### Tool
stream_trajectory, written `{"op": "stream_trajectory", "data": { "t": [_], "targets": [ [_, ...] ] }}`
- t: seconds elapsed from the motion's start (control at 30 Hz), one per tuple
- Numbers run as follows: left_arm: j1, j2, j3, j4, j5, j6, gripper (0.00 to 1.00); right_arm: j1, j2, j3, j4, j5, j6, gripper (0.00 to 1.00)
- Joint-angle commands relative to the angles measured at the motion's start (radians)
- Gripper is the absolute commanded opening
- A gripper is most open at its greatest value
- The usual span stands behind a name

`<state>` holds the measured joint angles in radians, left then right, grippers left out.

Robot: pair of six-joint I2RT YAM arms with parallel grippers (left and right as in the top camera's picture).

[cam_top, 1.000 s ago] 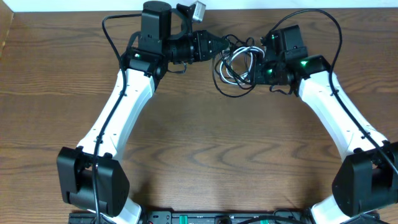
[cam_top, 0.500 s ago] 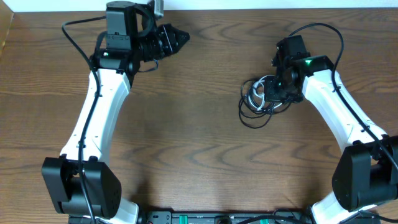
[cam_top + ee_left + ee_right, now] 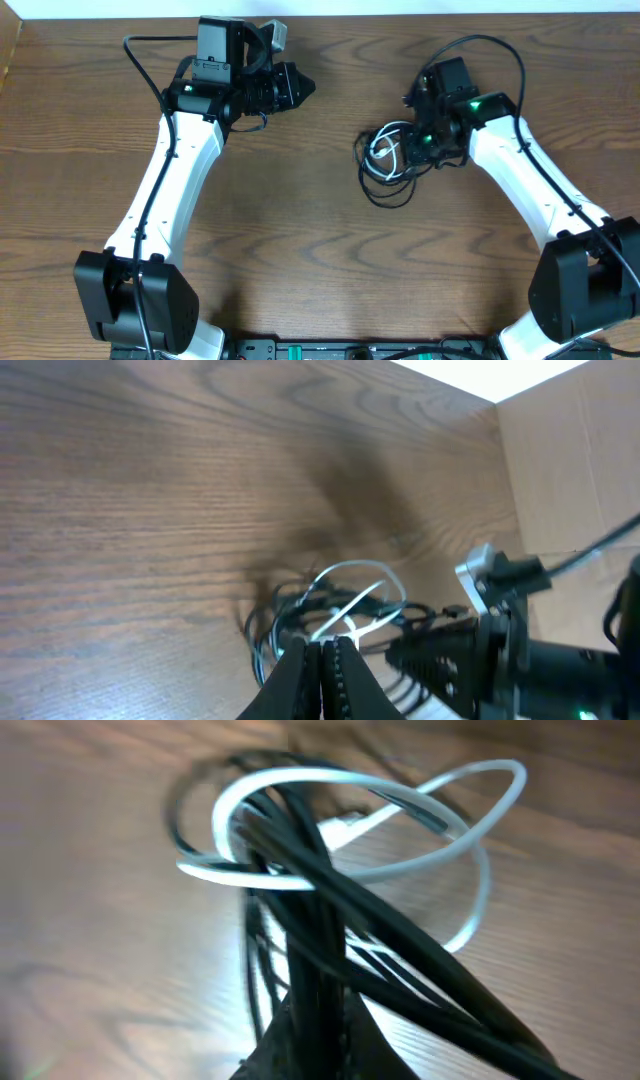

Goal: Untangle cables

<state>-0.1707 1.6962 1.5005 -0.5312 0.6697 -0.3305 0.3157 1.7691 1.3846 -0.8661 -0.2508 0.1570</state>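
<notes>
Wood bench (image 3: 320, 250) carries it all. Cables (image 3: 385, 165) lie in one tangled bundle right of centre, with the white cable (image 3: 400, 870) looped through the black ones. Right gripper (image 3: 418, 148) is just starting to open on the black strands at the bundle's right edge. Left gripper (image 3: 300, 88) is closed, holding nothing, well apart to the left.

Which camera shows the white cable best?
The right wrist view: the white cable fills the picture, looping around the black cables. The left wrist view shows it smaller and farther off. The overhead view shows its loops clearly, but small.
</notes>
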Motion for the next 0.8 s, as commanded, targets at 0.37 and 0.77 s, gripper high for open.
{"op": "stream_trajectory", "data": {
  "t": [0.37, 0.77],
  "targets": [
    [0.013, 0.014, -0.005, 0.008, -0.084, 0.027, 0.07, -0.021, -0.012, 0.109, -0.048, -0.183, -0.133, 0.68],
    [0.005, 0.11, -0.005, -0.11, -0.084, 0.029, 0.07, -0.039, -0.003, 0.106, 0.086, -0.105, -0.07, 0.68]
  ]
}}
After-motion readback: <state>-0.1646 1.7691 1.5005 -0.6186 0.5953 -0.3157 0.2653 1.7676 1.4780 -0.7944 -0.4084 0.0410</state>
